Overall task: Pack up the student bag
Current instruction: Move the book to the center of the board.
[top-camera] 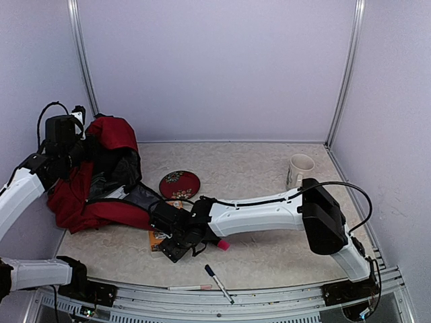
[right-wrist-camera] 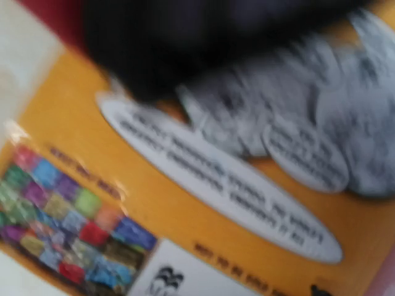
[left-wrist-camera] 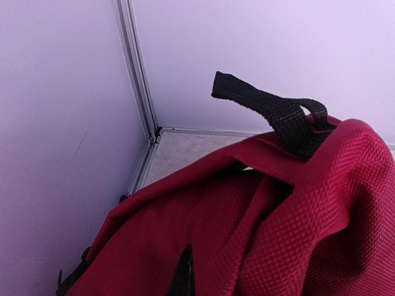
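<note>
The student bag (top-camera: 101, 185), dark red with black straps and grey lining, lies at the left of the table with its top raised. My left gripper (top-camera: 75, 149) holds that raised top. In the left wrist view red fabric (left-wrist-camera: 265, 234) and a black strap loop (left-wrist-camera: 278, 111) fill the lower right of the frame and hide the fingers. My right gripper (top-camera: 172, 234) is low over an orange book (top-camera: 156, 239) lying just in front of the bag. The blurred book cover (right-wrist-camera: 185, 209) fills the right wrist view, so its fingers do not show.
A round red patterned disc (top-camera: 180, 184) lies right of the bag. A white mug (top-camera: 300, 169) stands at the back right. A small pink object (top-camera: 223, 245), a blue-capped pen (top-camera: 219, 282) and a thin pale pen (top-camera: 188, 288) lie near the front edge.
</note>
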You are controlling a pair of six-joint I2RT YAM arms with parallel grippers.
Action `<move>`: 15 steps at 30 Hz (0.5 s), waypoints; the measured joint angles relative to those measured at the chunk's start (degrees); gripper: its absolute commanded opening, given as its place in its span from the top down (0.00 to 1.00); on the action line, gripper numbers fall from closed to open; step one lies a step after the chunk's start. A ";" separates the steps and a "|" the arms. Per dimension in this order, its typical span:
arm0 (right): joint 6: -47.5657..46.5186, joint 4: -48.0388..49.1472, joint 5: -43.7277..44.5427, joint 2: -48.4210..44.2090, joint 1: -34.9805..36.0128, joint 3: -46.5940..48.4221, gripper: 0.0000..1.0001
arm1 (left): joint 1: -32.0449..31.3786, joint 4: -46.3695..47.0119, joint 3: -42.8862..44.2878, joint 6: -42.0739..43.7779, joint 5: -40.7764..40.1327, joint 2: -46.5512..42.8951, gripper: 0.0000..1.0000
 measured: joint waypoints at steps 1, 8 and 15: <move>-0.26 -0.87 0.37 1.31 0.20 2.38 0.13 | 0.00 0.09 -0.02 0.00 0.22 0.11 1.00; -5.42 -3.63 3.43 8.61 3.13 14.40 0.15 | 0.00 0.98 -0.50 0.09 0.31 0.35 1.00; -10.32 -3.41 4.70 10.19 4.63 19.43 0.20 | 1.51 2.58 -1.16 0.37 0.81 0.28 1.00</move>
